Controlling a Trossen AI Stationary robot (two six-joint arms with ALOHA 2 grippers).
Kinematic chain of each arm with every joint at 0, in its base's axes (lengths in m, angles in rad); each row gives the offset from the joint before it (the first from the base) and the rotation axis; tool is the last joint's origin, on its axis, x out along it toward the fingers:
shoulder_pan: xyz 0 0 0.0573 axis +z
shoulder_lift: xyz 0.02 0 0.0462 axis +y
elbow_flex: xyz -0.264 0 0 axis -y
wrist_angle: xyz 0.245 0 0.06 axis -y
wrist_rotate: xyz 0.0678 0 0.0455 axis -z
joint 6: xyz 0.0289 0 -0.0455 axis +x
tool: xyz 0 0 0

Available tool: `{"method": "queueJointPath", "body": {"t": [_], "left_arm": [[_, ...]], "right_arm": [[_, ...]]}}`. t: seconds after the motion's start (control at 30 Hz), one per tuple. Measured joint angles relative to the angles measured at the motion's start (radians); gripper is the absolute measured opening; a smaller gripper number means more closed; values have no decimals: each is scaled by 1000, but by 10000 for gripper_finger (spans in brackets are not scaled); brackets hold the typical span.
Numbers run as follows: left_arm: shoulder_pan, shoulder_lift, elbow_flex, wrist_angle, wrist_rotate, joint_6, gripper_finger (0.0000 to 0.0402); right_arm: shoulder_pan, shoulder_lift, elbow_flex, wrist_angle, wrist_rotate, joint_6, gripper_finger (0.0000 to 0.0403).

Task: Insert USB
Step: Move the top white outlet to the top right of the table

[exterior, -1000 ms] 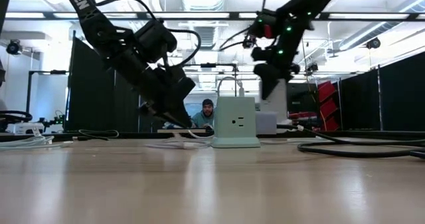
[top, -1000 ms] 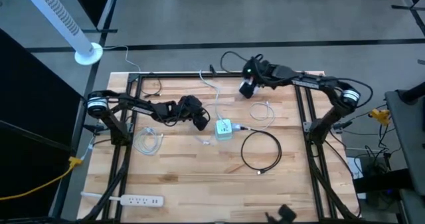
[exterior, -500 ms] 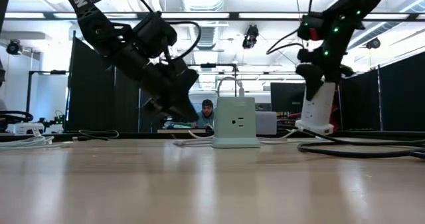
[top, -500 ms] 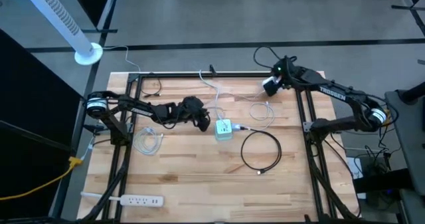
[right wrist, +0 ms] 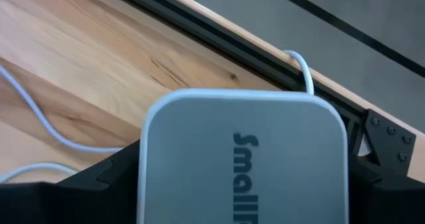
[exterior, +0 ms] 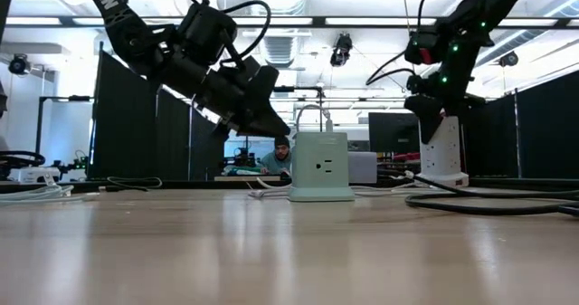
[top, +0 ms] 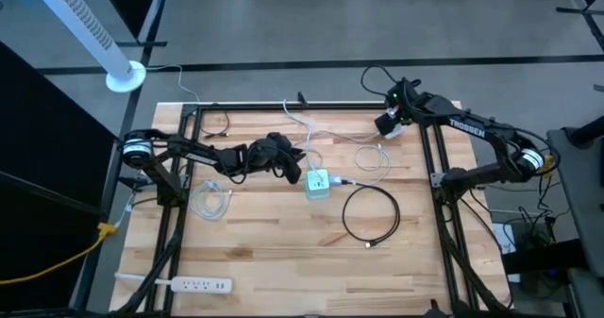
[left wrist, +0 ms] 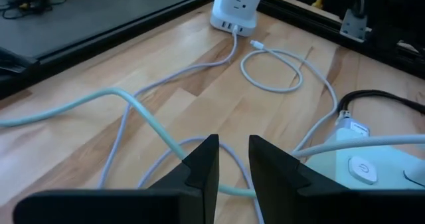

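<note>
A white charger block, lettered on its top, stands upright at the table's far right with my right gripper shut on it. Ports show low on its side. A white cable lies looped on the wood in front of it, one plug end free. My left gripper hovers just left of the mint-green power cube, tilted toward it, its fingers a small gap apart with nothing between them. My right gripper pinches the white block's upper end between its two fingers, one on each opposite side. The fingers come from above, slanting down. The block stays upright, its lower end at the table top by the far rail.
A black cable coil lies near the cube's right. A white cable bundle lies at the left, a white power strip at the near left. The cube's pale cord runs toward the far edge. A person sits beyond the table.
My right gripper has carried the white block from the far middle toward the table's right edge and a little down, then held still. My left gripper has tipped up a little, still slanting downward, and risen slightly beside the cube.
</note>
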Motion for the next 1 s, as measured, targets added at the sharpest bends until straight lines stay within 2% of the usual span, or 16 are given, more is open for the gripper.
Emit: {"method": "queueJointPath", "body": {"t": [0.33,0.63,0.83,1.0], "left_arm": [[-6,-36,0,-5,27,31,70],[-24,-144,0,-63,27,92,70],[-45,-225,0,-122,27,135,70],[-48,-271,0,-183,26,151,70]], "right_arm": [[0,2,-2,16,-6,-17,294],[0,3,-4,29,-5,-16,294],[1,7,-11,19,17,-27,336],[1,6,-9,26,23,-45,322]]}}
